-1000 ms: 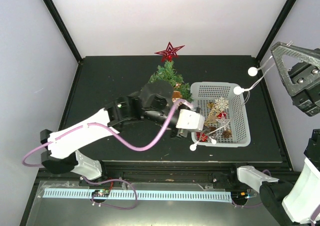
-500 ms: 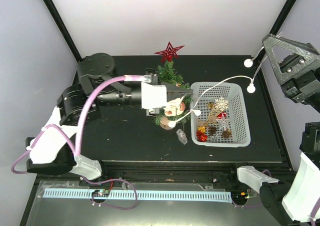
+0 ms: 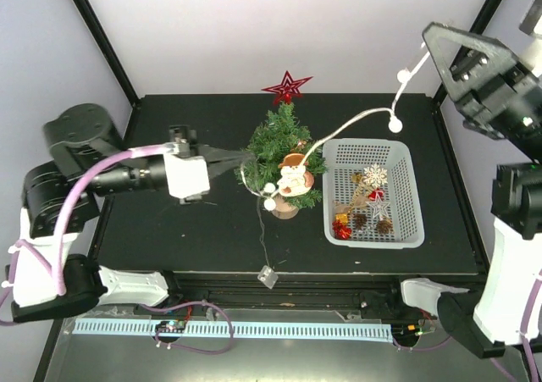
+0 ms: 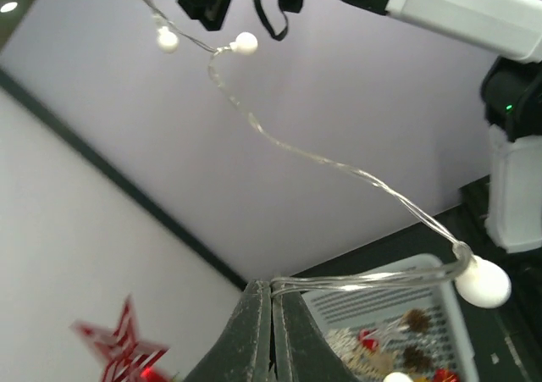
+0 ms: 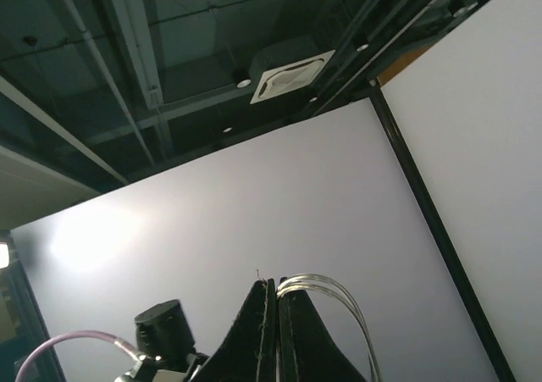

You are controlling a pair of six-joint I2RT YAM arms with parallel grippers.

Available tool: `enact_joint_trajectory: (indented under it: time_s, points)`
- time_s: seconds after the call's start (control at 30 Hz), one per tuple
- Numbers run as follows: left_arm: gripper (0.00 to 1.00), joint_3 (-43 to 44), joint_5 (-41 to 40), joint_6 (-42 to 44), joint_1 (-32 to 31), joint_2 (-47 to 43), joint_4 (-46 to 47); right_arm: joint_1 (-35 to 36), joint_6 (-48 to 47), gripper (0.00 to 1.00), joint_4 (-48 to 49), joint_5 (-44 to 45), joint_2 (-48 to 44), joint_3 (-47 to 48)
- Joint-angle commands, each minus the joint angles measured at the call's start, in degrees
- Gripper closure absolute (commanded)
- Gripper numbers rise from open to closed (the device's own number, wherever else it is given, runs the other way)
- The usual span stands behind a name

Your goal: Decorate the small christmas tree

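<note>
The small christmas tree (image 3: 282, 145) stands mid-table with a red star (image 3: 287, 86) on its top and a snowman ornament (image 3: 294, 173) on its front. A clear light string (image 3: 356, 121) with white bulbs runs from high at the right, across the tree, and down to a small clear box (image 3: 268, 276) at the table's front edge. My left gripper (image 3: 240, 156) is at the tree's left side, shut on the string (image 4: 364, 279). My right gripper (image 3: 426, 33) is raised at the far right, shut on the string's other end (image 5: 326, 285).
A white basket (image 3: 405, 162) right of the tree holds a snowflake, pine cones, and red and gold ornaments. The left arm's purple cable loops over the table's left side. Black frame posts stand at the back corners.
My left gripper has swung from the basket to the tree's left side, dragging the string over the tree. The right gripper has shifted left. The clear box has slid to the front edge.
</note>
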Motion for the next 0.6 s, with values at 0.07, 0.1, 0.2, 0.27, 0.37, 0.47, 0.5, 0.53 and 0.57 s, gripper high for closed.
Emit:
enact_joint_trajectory:
  time_s: [0.07, 0.1, 0.2, 0.27, 0.37, 0.47, 0.5, 0.53, 0.57]
  points:
    - [0.98, -3.29, -4.62, 0.15, 7.40, -5.31, 0.09, 0.21, 7.38, 0.99, 9.23, -2.31, 7.38, -0.17]
    - [0.98, -4.05, -5.43, -0.12, 8.31, -5.77, 0.58, 0.24, 7.95, 0.99, 10.05, -2.45, 8.53, 0.15]
    - [0.99, -5.63, -8.42, -1.03, 10.81, -6.70, 2.42, 0.24, 10.77, 0.99, 13.58, -3.67, 13.42, 2.24]
    - [0.98, -6.09, -10.88, -1.66, 12.50, -6.80, 4.29, 0.27, 12.55, 0.99, 16.97, -3.44, 15.52, 2.31]
    - [0.98, -6.01, -13.72, -3.04, 15.18, -6.29, 6.98, 0.23, 15.44, 0.99, 21.33, -2.75, 19.27, 3.12]
    - [0.98, -5.23, -16.17, -4.07, 17.43, -5.36, 8.76, 0.18, 18.25, 0.99, 23.99, -2.71, 23.66, 6.08]
    - [0.98, -4.97, -16.60, -4.32, 18.35, -5.04, 9.28, 0.23, 19.05, 0.99, 24.89, -2.55, 24.93, 6.99]
    - [0.98, -4.66, -16.91, -4.50, 19.68, -4.81, 9.99, 0.20, 20.19, 0.99, 25.70, -2.45, 26.05, 8.43]
    - [0.98, -4.44, -17.26, -4.84, 20.63, -4.49, 10.60, 0.21, 21.23, 0.99, 26.50, -2.40, 27.40, 9.54]
